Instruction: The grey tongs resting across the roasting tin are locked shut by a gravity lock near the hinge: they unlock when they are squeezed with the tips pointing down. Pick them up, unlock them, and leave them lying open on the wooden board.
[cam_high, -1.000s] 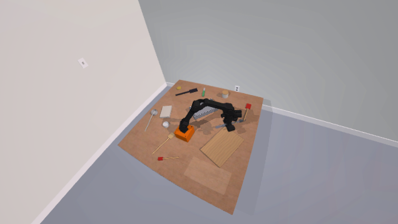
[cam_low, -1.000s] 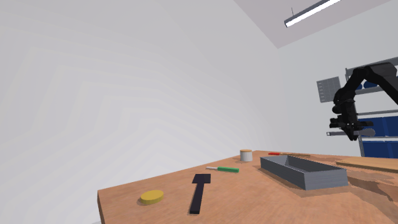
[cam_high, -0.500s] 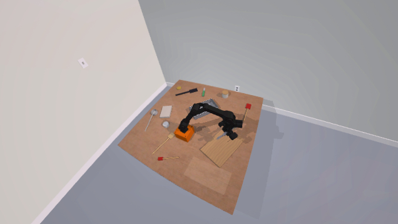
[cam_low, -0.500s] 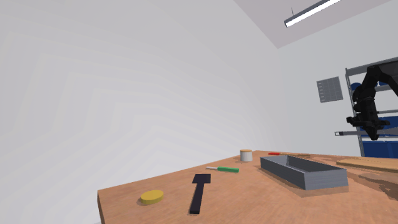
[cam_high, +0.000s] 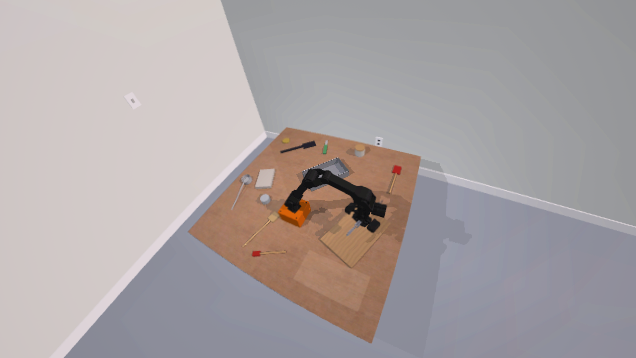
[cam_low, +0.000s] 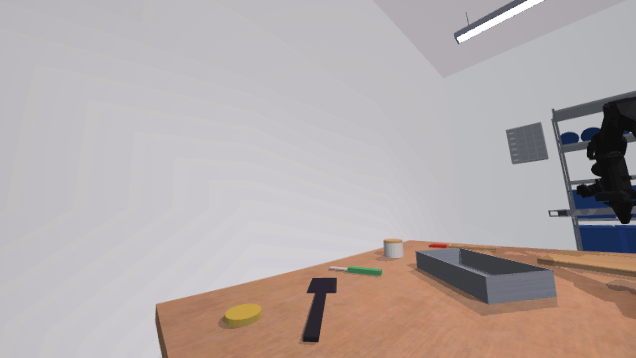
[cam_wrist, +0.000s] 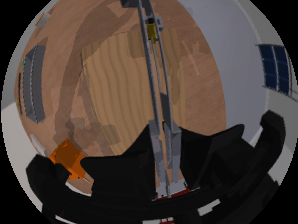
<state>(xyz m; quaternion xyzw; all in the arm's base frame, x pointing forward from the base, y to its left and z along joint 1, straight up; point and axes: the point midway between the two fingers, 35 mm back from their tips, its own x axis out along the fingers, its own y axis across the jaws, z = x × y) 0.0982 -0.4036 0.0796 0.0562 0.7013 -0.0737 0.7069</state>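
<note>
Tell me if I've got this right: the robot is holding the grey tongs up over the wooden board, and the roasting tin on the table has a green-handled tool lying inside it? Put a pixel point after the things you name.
Not quite: the green-handled tool (cam_high: 325, 148) (cam_low: 365, 271) lies on the table beside the tin (cam_low: 520, 289), not inside it, as the exterior view shows. The rest stands.

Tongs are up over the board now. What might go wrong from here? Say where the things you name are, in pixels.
The pincer (cam_high: 361, 223) (cam_wrist: 156, 125) grips the grey tongs (cam_high: 353, 228) (cam_wrist: 145, 50) with their arms close together, so setting them down now might leave them locked. They also hang near the wooden board's (cam_high: 345, 247) (cam_wrist: 117, 85) far edge; releasing there might let one end overhang.
</note>
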